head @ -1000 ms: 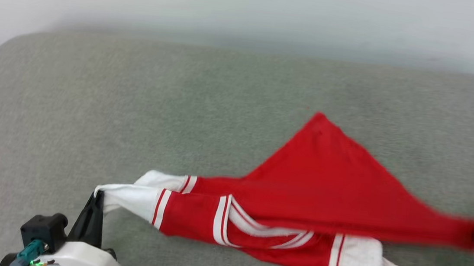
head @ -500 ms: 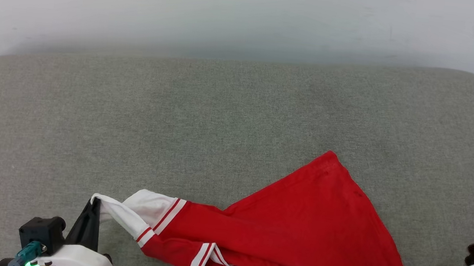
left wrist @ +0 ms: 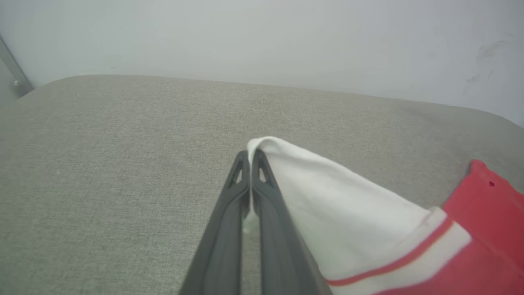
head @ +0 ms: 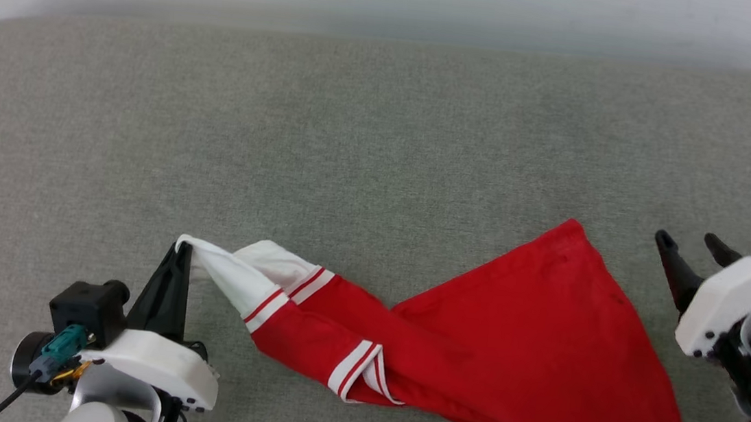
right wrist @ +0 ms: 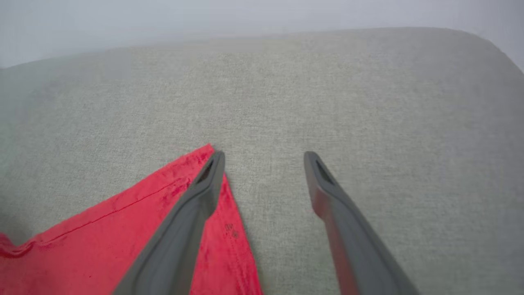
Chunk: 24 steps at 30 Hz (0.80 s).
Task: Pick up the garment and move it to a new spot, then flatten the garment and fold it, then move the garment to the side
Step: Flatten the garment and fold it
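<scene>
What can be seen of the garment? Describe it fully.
The garment is a red, knit-looking shirt with white sleeves and red-and-white striped trim. It lies crumpled and twisted, not flat, on the grey-green fabric surface, with one red hem corner pointing away from the robot. The left gripper is shut on a white sleeve edge. The open right gripper is beside the red corner, not gripping it.

The red jersey T-shirt [head: 507,348] lies crumpled and twisted along the front edge of the grey-green cushion [head: 383,136], toward its right side. One red hem corner [head: 570,231] points at the back edge. Its white sleeve [head: 232,273], with red-and-white striped trim, stretches leftward, its tip pinched in the closed left end effector [head: 181,251].
</scene>
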Available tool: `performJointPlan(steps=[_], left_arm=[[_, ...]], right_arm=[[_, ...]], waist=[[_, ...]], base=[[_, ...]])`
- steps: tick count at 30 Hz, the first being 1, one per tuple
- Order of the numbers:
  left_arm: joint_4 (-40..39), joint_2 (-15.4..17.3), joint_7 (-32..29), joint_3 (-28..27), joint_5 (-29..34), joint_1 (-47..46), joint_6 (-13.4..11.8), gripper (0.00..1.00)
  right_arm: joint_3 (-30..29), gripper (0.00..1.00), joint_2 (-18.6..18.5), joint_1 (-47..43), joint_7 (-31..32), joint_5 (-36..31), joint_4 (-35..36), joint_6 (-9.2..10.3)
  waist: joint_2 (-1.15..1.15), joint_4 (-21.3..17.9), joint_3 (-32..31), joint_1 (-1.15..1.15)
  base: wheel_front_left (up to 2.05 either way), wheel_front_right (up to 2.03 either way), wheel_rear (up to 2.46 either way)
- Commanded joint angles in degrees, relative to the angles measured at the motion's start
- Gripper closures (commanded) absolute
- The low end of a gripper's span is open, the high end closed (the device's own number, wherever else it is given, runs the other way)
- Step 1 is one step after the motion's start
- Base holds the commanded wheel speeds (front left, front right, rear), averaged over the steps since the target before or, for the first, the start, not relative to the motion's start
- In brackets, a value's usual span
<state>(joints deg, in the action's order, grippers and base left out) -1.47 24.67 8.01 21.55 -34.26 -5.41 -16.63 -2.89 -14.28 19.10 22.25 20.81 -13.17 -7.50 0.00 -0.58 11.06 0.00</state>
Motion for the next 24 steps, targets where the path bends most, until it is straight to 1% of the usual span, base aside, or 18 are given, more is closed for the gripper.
performJointPlan(steps=[1,4,6,9,12,15,18,19,20,21,24], left_arm=[[-0.14,-0.08,0.32,0.02,0.35,-1.06,0.35,1.0],[-0.27,-0.59,0.75,0.76,0.91,-2.92,0.91,1.0],[-0.17,-0.85,0.87,1.15,1.09,-4.0,1.38,1.0],[0.04,-1.31,1.41,1.72,1.37,-5.55,1.99,1.0],[0.53,-1.86,1.89,2.18,1.43,-6.85,2.62,1.0],[1.28,-2.5,2.38,2.67,1.45,-7.77,3.11,1.0],[2.09,-2.88,2.76,2.95,1.32,-8.24,3.52,1.0],[2.38,-2.93,2.82,3.04,1.25,-8.3,3.6,1.0],[2.64,-3.0,2.94,3.09,1.18,-8.41,3.74,1.0],[2.84,-3.05,2.97,3.08,1.1,-8.54,3.81,1.0],[3.6,-3.15,3.15,3.17,0.88,-8.48,3.79,1.0]], right_arm=[[1.3,0.0,-0.77,2.29,1.88,0.47,-0.74,0.02],[5.4,0.0,-3.3,7.4,10.13,1.06,-3.42,0.02],[7.6,0.0,-4.07,10.49,16.63,1.21,-5.28,0.02],[10.07,0.0,-4.11,13.99,23.7,1.74,-7.08,0.02],[12.27,0.0,-3.77,16.43,27.76,1.77,-8.77,0.02],[14.29,0.0,-3.29,17.39,29.72,2.35,-11.12,0.02],[16.81,0.0,-2.88,16.48,31.37,3.34,-14.69,0.01],[17.56,0.04,-2.84,16.22,31.76,3.7,-15.76,0.01],[18.13,0.6,-2.74,16.02,32.32,4.01,-16.87,0.01],[18.63,1.0,-2.84,15.73,32.96,4.34,-17.98,0.01],[19.66,1.0,-2.95,15.8,33.79,5.13,-19.99,0.01]], waist=[[0.0,1.47,1.85,0.0],[0.0,2.55,3.61,0.0],[0.0,3.27,4.66,0.0],[0.0,4.39,6.3,0.0],[0.0,5.35,7.79,0.0],[0.0,6.04,8.66,0.0],[0.0,6.43,9.04,0.0],[0.0,6.52,9.07,0.0],[0.0,6.58,9.06,0.0],[0.0,6.59,9.02,0.0],[0.0,6.48,8.33,0.0]], base=[[0.0,0.0,0.0],[0.0,0.0,0.0],[0.0,0.0,0.0],[0.0,0.0,0.0],[0.0,0.0,0.0],[0.0,0.0,0.0],[0.0,0.0,0.0],[0.0,0.0,0.0],[0.0,0.0,0.0],[0.0,0.0,0.0],[0.0,0.0,0.0]])
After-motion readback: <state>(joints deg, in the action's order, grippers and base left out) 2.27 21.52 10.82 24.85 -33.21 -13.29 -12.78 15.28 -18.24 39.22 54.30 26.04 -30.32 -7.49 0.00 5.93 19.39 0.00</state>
